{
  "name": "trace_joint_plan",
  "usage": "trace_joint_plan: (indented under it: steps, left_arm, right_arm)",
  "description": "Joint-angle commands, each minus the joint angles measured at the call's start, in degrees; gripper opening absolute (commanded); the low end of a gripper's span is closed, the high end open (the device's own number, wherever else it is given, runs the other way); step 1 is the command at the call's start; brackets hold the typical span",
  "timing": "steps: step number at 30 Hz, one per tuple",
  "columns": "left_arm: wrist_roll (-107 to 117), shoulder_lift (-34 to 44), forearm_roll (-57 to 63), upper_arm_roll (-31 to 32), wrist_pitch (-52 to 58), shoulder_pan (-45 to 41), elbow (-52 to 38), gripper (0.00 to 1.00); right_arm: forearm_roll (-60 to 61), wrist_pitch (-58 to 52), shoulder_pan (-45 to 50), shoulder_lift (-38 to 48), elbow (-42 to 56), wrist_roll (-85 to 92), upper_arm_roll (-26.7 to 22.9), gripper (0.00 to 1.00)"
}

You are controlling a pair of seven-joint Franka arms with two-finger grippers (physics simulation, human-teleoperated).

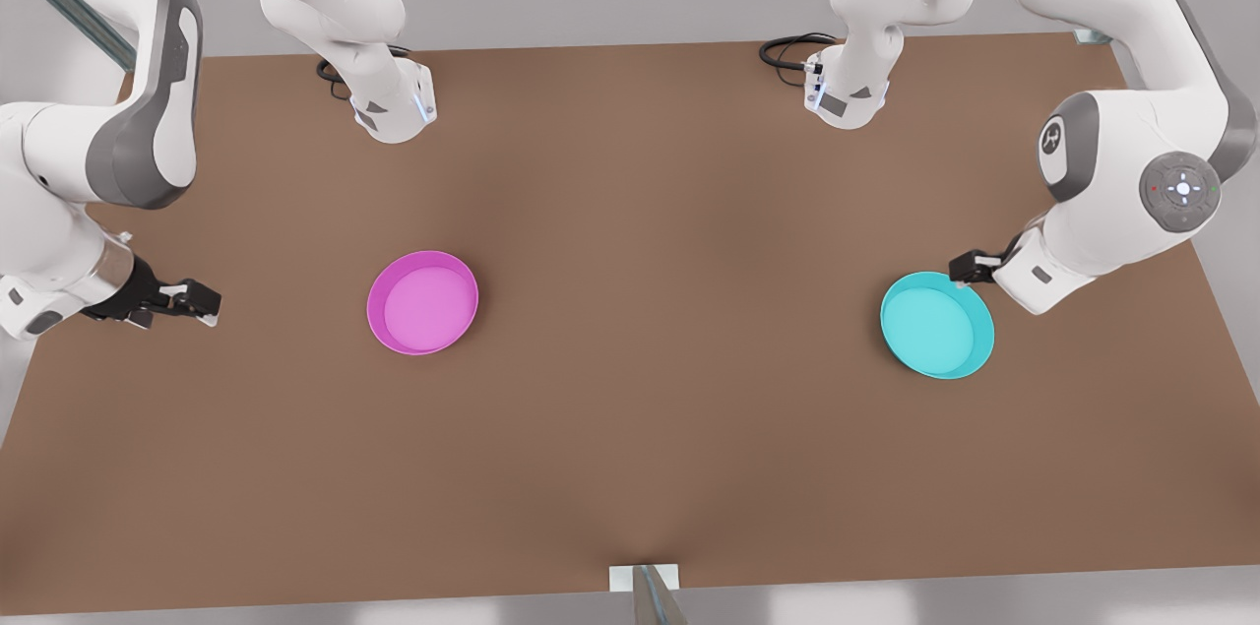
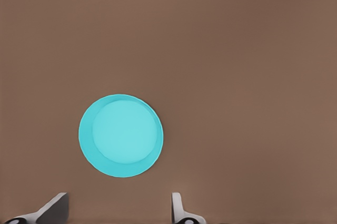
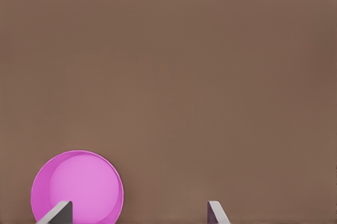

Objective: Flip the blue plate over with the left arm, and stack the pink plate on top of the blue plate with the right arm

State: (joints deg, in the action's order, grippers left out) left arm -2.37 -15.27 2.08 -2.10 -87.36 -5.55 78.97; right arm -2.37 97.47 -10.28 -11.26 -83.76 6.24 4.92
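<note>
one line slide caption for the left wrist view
Left end effector, fingers open, poised above the blue plate lying open side up on the brown table.

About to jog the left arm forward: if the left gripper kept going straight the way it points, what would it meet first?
Most likely the blue plate. The left gripper, fingers open, hangs at that plate's rim on the front view's right, and the plate lies just ahead in its wrist view, slightly off-centre. Height above the rim is unclear.

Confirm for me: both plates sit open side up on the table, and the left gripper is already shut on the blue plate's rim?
Not quite. The left gripper is open and only beside the blue plate, gripping nothing; the left wrist view shows its fingers spread, clear of the plate. The rest holds: the blue and pink plate both sit open side up on the table.
</note>
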Motion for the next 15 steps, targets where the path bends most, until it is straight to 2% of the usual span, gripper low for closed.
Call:
trace_joint_plan:
  steps: [1,3,4,7,15]
  left_arm:
    - [0.0,-0.11,0.21,-0.01,0.0,0.1,-0.04,1.0]
    - [-0.35,-1.07,-0.05,-0.1,-0.09,0.54,-0.04,1.0]
    - [-0.7,-2.74,-1.63,-2.02,0.0,0.81,-1.36,1.0]
    - [-8.08,-7.05,-20.0,-13.01,-1.93,2.03,-0.83,1.0]
    - [-30.93,-21.72,-30.29,-13.98,-8.35,13.72,-0.57,1.0]
  right_arm:
    - [0.0,0.0,0.0,0.1,0.0,0.0,0.0,1.0]
    - [0.09,0.0,0.0,-0.08,0.0,0.0,0.0,1.0]
    - [0.09,0.0,0.0,-0.08,0.0,0.0,0.0,1.0]
    - [0.18,0.0,0.0,-0.08,0.0,0.0,0.0,1.0]
    - [0.26,0.0,0.0,-0.16,0.0,0.0,0.0,1.0]
